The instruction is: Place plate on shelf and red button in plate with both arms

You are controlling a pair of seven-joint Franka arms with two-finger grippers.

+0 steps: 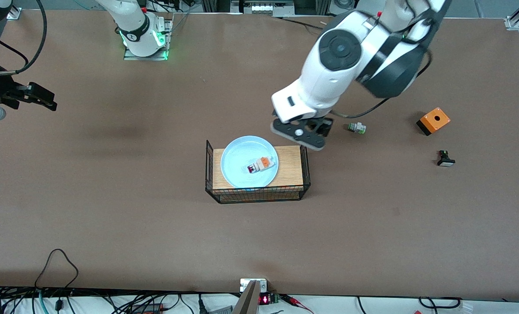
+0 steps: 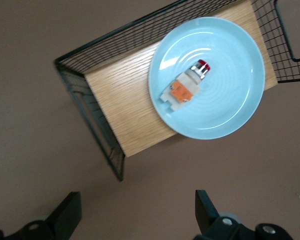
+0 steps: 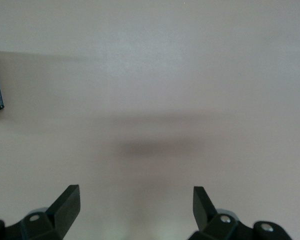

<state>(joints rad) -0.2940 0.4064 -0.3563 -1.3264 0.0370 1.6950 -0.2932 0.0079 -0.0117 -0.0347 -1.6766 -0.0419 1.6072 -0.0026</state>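
The plate [image 1: 249, 162] rests on the wooden board in the wire basket [image 1: 209, 174] mid-worktop, the red button [image 1: 260, 165] lying on it. The left end effector [image 1: 305, 131], spread wide and empty, hangs over the worktop just beside the basket's left-arm end. The right end effector [image 1: 37, 98], also wide and empty, waits over bare worktop at the right arm's end.

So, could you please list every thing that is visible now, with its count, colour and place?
plate: one, light blue, on the wooden board in the wire basket.
red button: one, white body, red cap, orange accent, lying on the plate.
wire basket: one, black, mid-table, holding a wooden board.
green-tipped switch: one, white and green, on the table toward the left arm's end.
orange box: one, orange and black, toward the left arm's end.
black-and-white button: one, nearer to the front camera than the orange box.
left gripper: one, black, fingers open, over the table beside the basket.
right gripper: one, black, fingers open, over bare table at the right arm's end.
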